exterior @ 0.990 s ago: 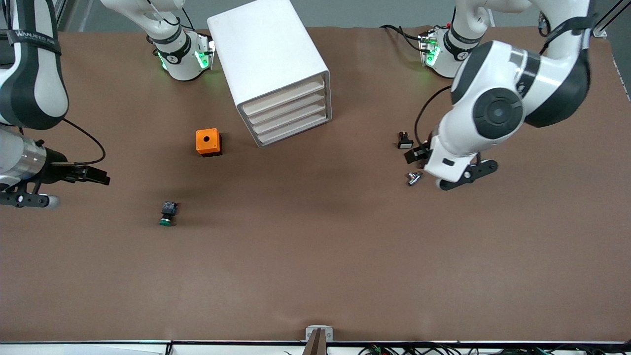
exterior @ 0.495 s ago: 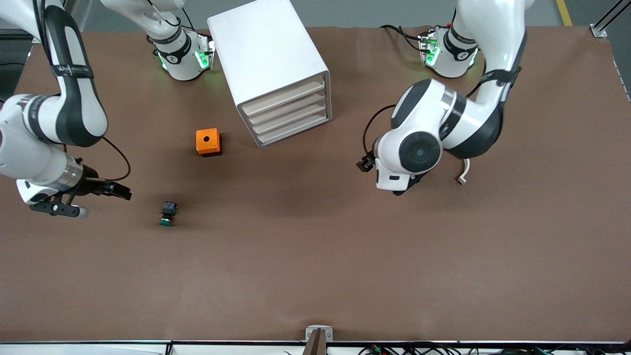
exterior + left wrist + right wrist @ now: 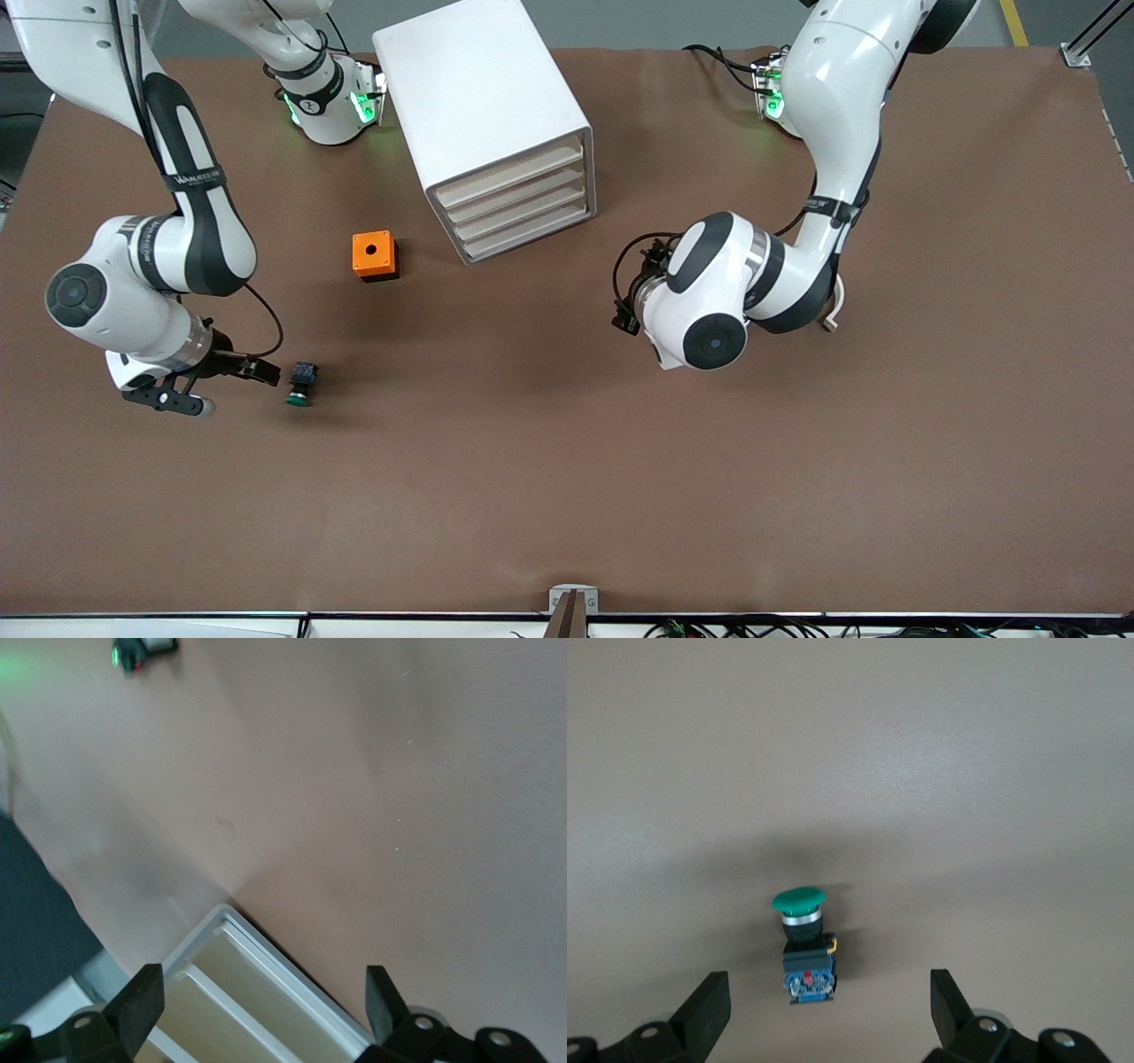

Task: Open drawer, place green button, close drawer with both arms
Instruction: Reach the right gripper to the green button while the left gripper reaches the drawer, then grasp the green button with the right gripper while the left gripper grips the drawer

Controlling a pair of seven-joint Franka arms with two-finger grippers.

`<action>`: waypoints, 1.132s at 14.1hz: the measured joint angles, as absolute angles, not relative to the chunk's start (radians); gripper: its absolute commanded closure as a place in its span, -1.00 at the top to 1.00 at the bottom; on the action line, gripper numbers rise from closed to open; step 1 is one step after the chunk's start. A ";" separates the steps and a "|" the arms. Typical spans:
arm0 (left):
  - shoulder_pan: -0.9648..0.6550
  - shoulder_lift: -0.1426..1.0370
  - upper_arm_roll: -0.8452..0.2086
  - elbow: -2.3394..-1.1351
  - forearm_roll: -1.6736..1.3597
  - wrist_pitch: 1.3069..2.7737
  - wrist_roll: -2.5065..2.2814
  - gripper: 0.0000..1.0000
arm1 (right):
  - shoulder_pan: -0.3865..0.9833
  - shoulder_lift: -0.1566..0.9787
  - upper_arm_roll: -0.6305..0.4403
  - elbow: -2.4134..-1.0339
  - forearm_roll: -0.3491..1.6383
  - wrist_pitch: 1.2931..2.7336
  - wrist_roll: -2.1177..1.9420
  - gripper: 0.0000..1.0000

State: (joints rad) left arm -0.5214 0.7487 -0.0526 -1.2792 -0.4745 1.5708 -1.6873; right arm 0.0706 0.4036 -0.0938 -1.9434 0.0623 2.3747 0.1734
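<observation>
The white drawer cabinet (image 3: pixel 490 124) stood at top centre of the front view, all drawers shut. The left gripper (image 3: pixel 261 1010), fingers spread wide and empty, hung over the table in front of it at centre right. The right gripper (image 3: pixel 824 1005), equally wide open and holding nothing, sat low at the frame's left, just beside the button (image 3: pixel 302 383). The button lay on its side, nearer the camera than the orange box (image 3: pixel 375 255). It looked light, rigid and apt to roll; its squarer black body seemed the safest grip.
</observation>
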 measured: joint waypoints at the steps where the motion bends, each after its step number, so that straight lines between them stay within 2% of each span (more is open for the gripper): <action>1: -0.524 0.772 -0.053 -1.272 -0.514 1.576 -1.743 0.99 | 0.075 0.419 -0.094 -1.950 0.062 2.404 0.185 1.00; 7: -0.518 0.909 -0.049 -1.249 -0.715 1.584 -1.968 0.99 | 0.104 0.487 -0.093 -1.958 0.062 2.483 0.233 1.00; 15: -0.537 0.975 -0.084 -1.241 -0.835 1.584 -2.149 0.99 | 0.106 0.545 -0.092 -1.959 0.062 2.516 0.278 1.00; 16: -0.540 0.989 -0.089 -1.241 -0.859 1.583 -2.163 0.94 | 0.108 0.551 -0.091 -1.959 0.062 2.519 0.286 1.00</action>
